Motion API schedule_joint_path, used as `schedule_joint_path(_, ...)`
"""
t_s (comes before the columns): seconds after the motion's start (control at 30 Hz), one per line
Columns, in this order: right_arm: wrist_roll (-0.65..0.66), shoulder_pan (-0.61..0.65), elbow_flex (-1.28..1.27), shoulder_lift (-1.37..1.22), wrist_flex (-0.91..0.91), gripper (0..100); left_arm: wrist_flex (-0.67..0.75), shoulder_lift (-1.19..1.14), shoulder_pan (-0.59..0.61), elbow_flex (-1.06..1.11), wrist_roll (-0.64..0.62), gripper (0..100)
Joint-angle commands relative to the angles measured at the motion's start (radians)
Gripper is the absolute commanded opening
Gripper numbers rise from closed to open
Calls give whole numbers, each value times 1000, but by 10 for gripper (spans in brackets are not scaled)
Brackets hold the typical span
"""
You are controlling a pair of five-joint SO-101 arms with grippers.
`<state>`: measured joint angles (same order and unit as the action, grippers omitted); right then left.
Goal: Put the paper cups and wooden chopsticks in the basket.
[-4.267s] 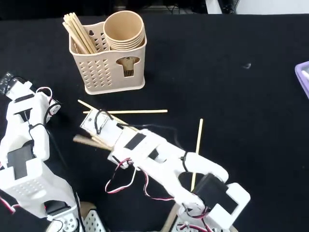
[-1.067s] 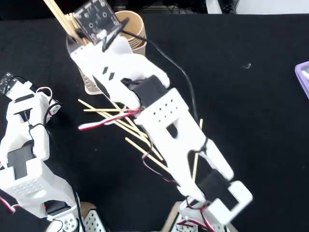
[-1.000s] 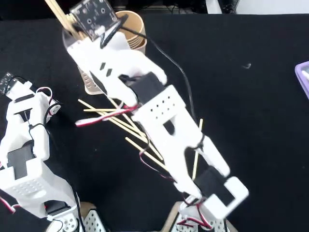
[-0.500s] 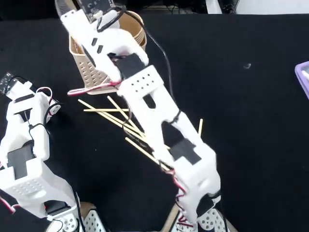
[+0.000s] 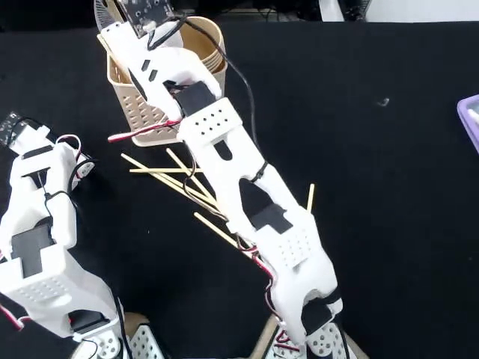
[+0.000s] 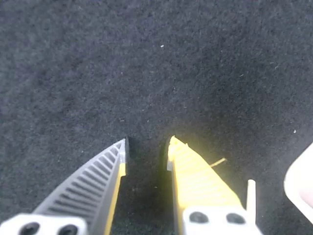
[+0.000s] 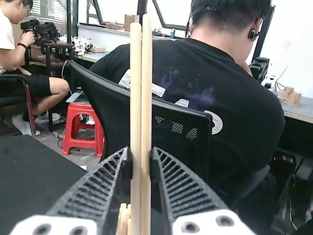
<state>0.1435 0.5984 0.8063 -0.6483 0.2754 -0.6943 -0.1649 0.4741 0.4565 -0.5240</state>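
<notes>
My right pincer [image 7: 141, 154] was clenched on a pair of wooden chopsticks [image 7: 141, 73], which stood upright between the ribbed jaws, side by side and touching, their ends rising well past the fingertips. My left pincer [image 6: 145, 145] was released, its jaws a little apart with nothing between them, hanging close over the black table [image 6: 146, 58], with bare cloth all round its tips. From above, my right arm [image 5: 247, 202] stretched in a long diagonal from the near edge to the basket [image 5: 150, 112] at the far left, its wrist over the basket's rim. The paper cups [image 5: 209, 37] sat nested in the basket's right compartment. Several loose chopsticks [image 5: 161, 170] lay crossed on the cloth just in front of the basket, partly under my arm, and one more [image 5: 310, 196] lay just to its right. My left arm [image 5: 37, 224] stood folded along the left edge. The right half of the table lay open as far as a purple object [image 5: 470, 120] at the right edge.
</notes>
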Motion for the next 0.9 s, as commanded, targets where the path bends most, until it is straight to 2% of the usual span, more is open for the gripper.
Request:
schedule_joint_path(0.0,-8,5,77,22,78,31,15,2,-16,-8,-11,152)
schedule_joint_path(0.17,-11,32,117,22,187,136,15,2,-16,-8,-11,152)
schedule_joint_path(0.3,-8,49,200,24,232,99,15,0,-16,-8,-11,152)
schedule_joint_path(0.43,-9,49,381,24,370,63,14,0,-16,-8,-11,152)
schedule_joint_path(0.53,-11,46,565,24,548,60,14,0,-16,-8,-11,152)
schedule_joint_path(0.67,-12,49,862,19,901,61,15,0,-16,-8,-11,152)
schedule_joint_path(0.87,-6,44,851,94,1301,64,15,0,-16,-8,-11,152)
